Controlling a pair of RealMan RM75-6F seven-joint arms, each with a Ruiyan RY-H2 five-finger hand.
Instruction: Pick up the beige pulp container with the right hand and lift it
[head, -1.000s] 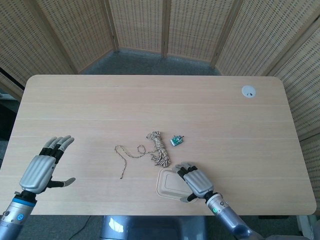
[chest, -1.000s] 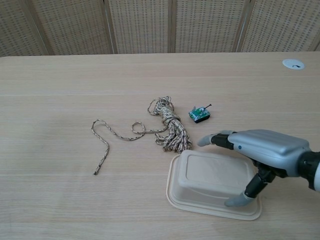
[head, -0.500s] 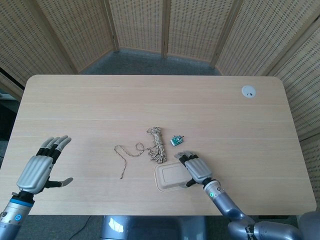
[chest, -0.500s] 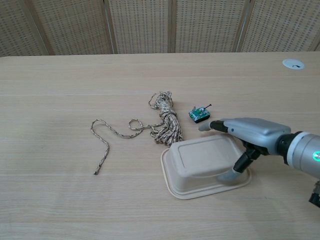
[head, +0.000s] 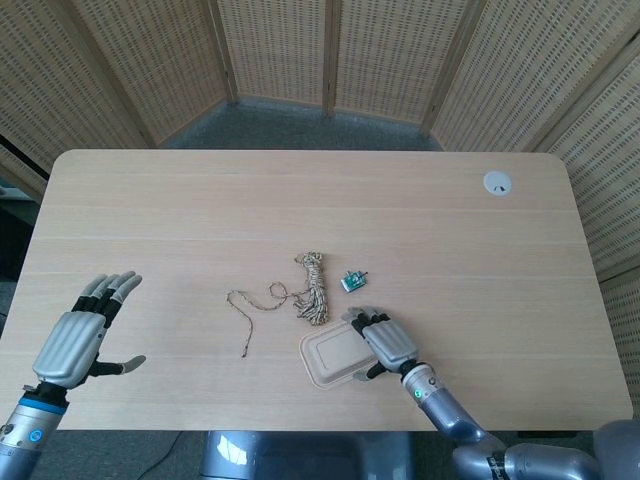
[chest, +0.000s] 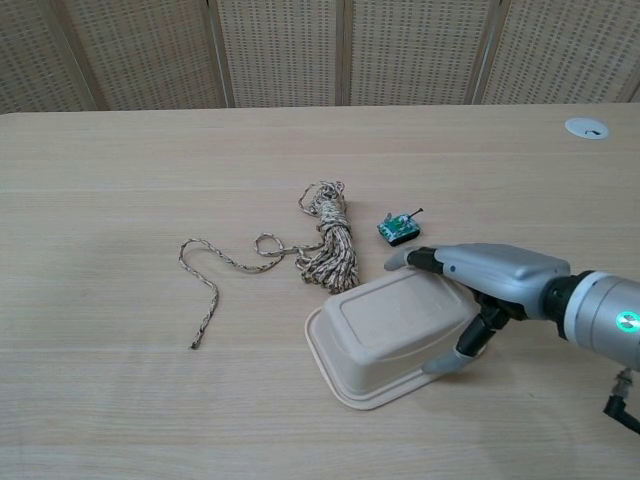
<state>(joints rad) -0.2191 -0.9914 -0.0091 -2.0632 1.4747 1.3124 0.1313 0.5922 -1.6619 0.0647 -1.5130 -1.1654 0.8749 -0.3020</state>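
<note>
Beige pulp container, gripped by the right robot hand, has tilted up and shifted left

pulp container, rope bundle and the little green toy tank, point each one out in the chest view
beige pulp container (chest: 385, 330), chest view, on its flat upturned base
rope bundle (chest: 332, 245), chest view, on the coiled middle
green toy tank (chest: 399, 230), chest view, on its body

Left hand spread, right hand clasped
</note>
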